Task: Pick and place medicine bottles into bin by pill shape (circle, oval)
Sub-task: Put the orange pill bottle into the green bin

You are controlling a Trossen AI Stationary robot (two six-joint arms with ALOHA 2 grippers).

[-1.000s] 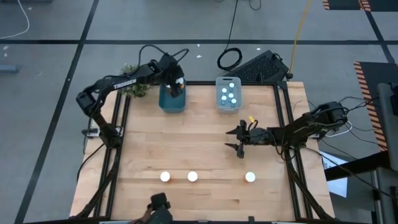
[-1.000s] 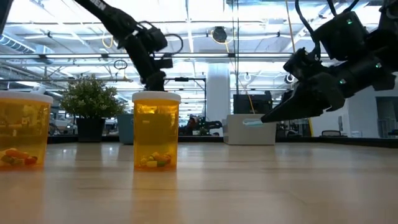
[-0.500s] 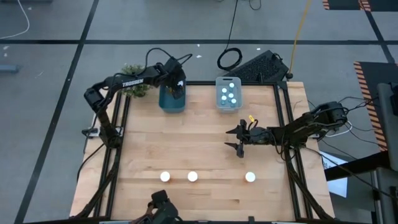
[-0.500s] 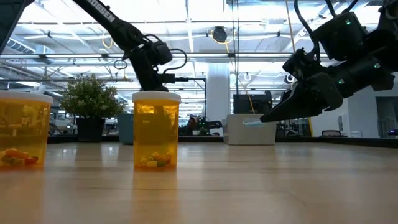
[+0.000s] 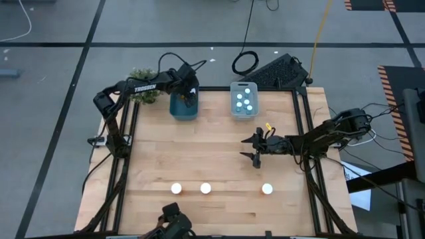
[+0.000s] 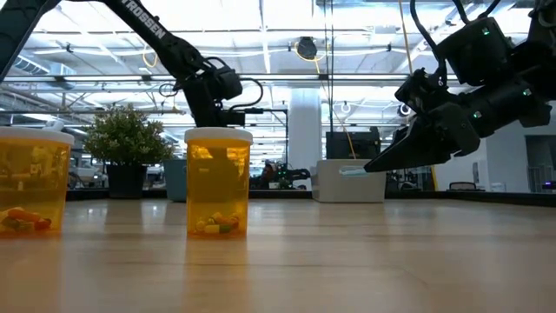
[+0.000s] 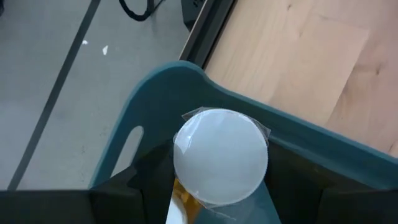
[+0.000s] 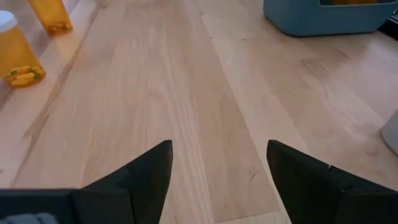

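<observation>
My left gripper (image 5: 189,97) hangs over the teal bin (image 5: 178,109) at the table's far left, shut on an amber medicine bottle with a white cap (image 7: 221,155). My right gripper (image 5: 255,150) hovers open over the table's middle right, nothing between its fingers (image 8: 217,168). Three white-capped amber bottles (image 5: 176,188) (image 5: 205,188) (image 5: 267,189) stand upright on the wood near the front edge. A pale bin (image 5: 244,110) at the far middle holds several white-capped bottles. My left gripper has the amber bottle between its two fingers (image 7: 149,180), which lie against opposite sides of the bottle just under the white cap (image 7: 186,186). The fingers come from above, pointing down. The bottle hangs upright in the teal bin's opening, cap up; its lower part is hidden by the cap.
A small potted plant (image 5: 143,94) stands off the table's far left corner, a keyboard (image 5: 282,70) and a cable coil beyond the far edge. A black frame rail runs round the table. Bare wood lies between the bins and the front row of bottles.
My left arm has swung its elbow toward the table's right and the gripper has turned a little, shifting slightly toward the near edge while staying over the teal bin. The right arm has kept still.
</observation>
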